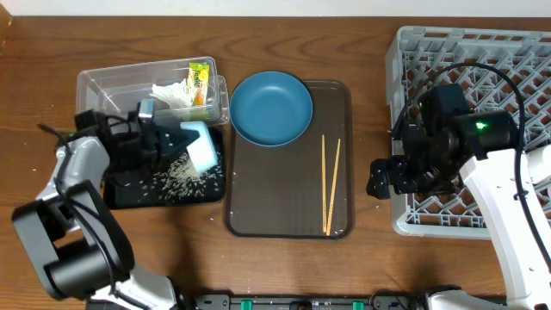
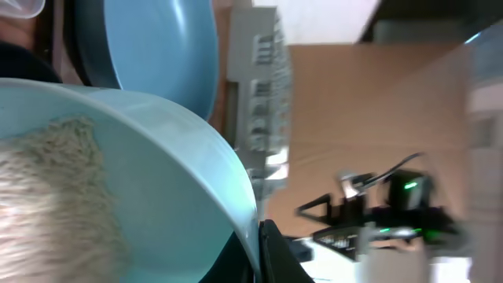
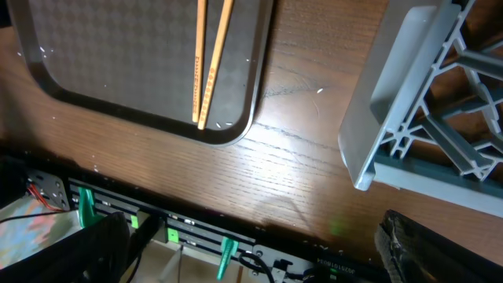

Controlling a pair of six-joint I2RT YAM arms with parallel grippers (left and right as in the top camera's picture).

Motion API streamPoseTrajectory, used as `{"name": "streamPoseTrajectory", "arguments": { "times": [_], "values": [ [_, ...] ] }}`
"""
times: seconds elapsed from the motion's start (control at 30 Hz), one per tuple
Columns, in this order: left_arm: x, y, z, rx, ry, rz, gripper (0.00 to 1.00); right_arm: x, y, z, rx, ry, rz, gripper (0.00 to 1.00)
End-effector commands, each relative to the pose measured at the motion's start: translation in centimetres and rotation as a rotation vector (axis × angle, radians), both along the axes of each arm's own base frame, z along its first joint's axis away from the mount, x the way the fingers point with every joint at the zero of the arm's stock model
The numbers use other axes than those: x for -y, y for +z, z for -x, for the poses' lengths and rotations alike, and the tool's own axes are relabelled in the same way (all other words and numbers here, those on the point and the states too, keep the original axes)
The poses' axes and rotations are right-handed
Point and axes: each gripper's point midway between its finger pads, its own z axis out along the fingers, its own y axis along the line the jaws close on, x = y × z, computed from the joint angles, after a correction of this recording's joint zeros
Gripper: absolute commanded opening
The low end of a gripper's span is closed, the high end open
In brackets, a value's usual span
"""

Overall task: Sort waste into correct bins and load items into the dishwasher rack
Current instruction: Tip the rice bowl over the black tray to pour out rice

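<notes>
Right side, near edge. Right gripper hangs over the bare strip of table between the brown serving tray and the dishwasher rack, just beside the rack's left wall near its near-left corner. In the right wrist view its fingers stand spread wide with nothing between them. The strip of wood is narrow, with the tray rim on one side and the rack wall on the other. There is more open table toward the near edge.

Two chopsticks lie lengthwise on the right half of the serving tray. Their near ends almost meet, close to the tray's near rim, and their far ends splay apart. They sit inboard of the tray's right rim, near the right fingers but not touching them.

Left side, mid-table. Left gripper is clamped on the pale green cup, with one dark finger against the rim in the left wrist view. The cup is tilted over the far-right part of the black tray and has rice in it. Rice grains are scattered on the tray below.

Far. The clear tub sits just behind the black tray and holds the crumpled tissue and the yellow-green wrapper. The blue bowl-plate sits at the serving tray's far-left corner, its rim just beside the tub. The centre of the serving tray is bare.
</notes>
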Motion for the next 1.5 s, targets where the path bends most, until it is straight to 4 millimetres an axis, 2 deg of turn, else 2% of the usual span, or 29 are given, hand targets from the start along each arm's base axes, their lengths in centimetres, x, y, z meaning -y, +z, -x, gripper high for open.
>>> {"name": "streamPoseTrajectory", "arguments": {
  "times": [0.0, 0.47, 1.13, 1.23, 1.3, 1.47],
  "values": [
    [-1.0, 1.2, 0.1, 0.01, 0.044, 0.118, 0.06, -0.3, 0.2, 0.2, 0.002, -0.003, -0.009, 0.99],
    [-5.0, 1.3, 0.9, -0.114, 0.187, 0.19, 0.06, -0.3, 0.2, 0.2, 0.002, -0.003, -0.009, 0.99],
    [-5.1, 1.3, 0.9, -0.116, 0.19, 0.191, 0.06, -0.3, 0.2, 0.2, 0.002, -0.003, -0.009, 0.99],
    [-5.1, 0.2, 0.9, -0.133, 0.184, 0.13, 0.06, -0.3, 0.2, 0.2, 0.002, -0.003, -0.009, 0.99],
    [-5.2, -0.8, 1.2, -0.208, 0.186, 0.097, 0.06, -0.3, 0.2, 0.2, 0.002, -0.003, -0.009, 0.99],
    [-5.2, -1.1, 1.2, -0.235, 0.19, 0.098, 0.06, -0.3, 0.2, 0.2, 0.002, -0.003, -0.009, 0.99]
  ]
}}
